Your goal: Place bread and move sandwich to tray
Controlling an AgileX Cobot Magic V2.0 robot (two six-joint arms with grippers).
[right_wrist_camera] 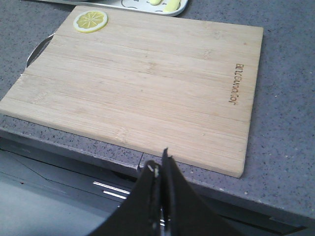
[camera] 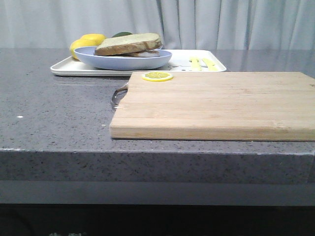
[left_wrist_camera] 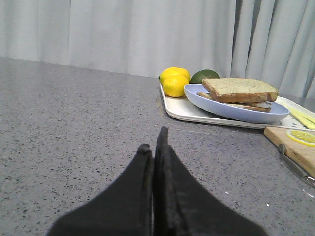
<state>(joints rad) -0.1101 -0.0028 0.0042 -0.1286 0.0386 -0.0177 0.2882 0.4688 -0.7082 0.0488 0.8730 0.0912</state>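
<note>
Currently one sandwich [camera: 129, 44] sits on one blue plate [camera: 123, 60] on the single tray [camera: 64, 68], beside two lemons [left_wrist_camera: 175, 81] and one avocado [left_wrist_camera: 204, 75]. Both grippers, left gripper [left_wrist_camera: 153, 147] and right gripper [right_wrist_camera: 160, 164], are pressed together, holding nothing. One cutting board [camera: 211, 105] on the worktop [camera: 54, 113] carries one lemon slice [camera: 157, 76].

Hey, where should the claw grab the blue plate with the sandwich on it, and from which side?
Probably the plate's near rim, from the counter side in the left wrist view. The rim flares up above the tray, and the sandwich sits back from that edge, leaving bare lip to pinch.
</note>
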